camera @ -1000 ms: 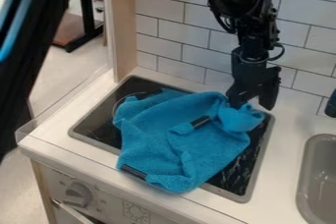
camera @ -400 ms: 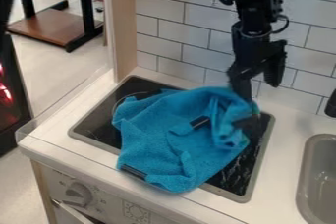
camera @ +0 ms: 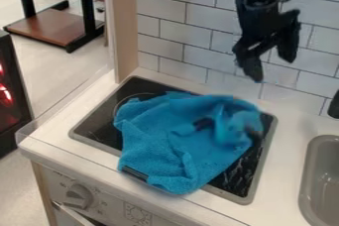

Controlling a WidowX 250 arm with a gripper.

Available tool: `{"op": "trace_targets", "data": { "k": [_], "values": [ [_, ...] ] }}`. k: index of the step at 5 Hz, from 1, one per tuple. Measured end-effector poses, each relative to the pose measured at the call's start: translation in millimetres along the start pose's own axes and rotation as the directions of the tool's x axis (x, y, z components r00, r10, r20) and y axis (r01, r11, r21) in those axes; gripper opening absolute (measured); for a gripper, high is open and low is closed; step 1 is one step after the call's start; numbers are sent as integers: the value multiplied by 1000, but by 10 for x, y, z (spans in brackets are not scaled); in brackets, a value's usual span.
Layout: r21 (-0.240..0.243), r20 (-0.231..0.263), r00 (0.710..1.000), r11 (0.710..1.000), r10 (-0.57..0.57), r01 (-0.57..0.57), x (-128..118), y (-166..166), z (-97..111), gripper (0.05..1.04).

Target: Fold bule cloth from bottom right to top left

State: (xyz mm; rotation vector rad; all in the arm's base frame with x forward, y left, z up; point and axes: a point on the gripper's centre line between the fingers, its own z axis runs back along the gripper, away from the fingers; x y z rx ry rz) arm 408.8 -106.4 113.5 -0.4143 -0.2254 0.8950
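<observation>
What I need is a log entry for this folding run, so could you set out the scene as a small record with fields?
surface: black stove top set in a white counter
cloth: blue cloth, rumpled across the stove top, its lower corner past the front edge
fold: no neat fold; bunched toward the right side
tool: tool above the cloth, not touching it, fingers apart, holding nothing
right: grey sink
behind: white tiled wall
front: control knob

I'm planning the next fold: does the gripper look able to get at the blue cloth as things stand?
Probably yes: the gripper hangs open above the cloth on the stovetop, and nothing visible blocks the way down.
</observation>
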Motion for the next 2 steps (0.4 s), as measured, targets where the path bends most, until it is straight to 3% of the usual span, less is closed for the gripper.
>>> {"op": "trace_targets", "data": {
  "k": [1, 2],
  "values": [
    [-21, -12, 1000, 1000, -17, 17, -28, 11, 172, 999],
    [11, -2, 999, 999, -49, 49, -17, 68, 216, 999]
  ]
}}
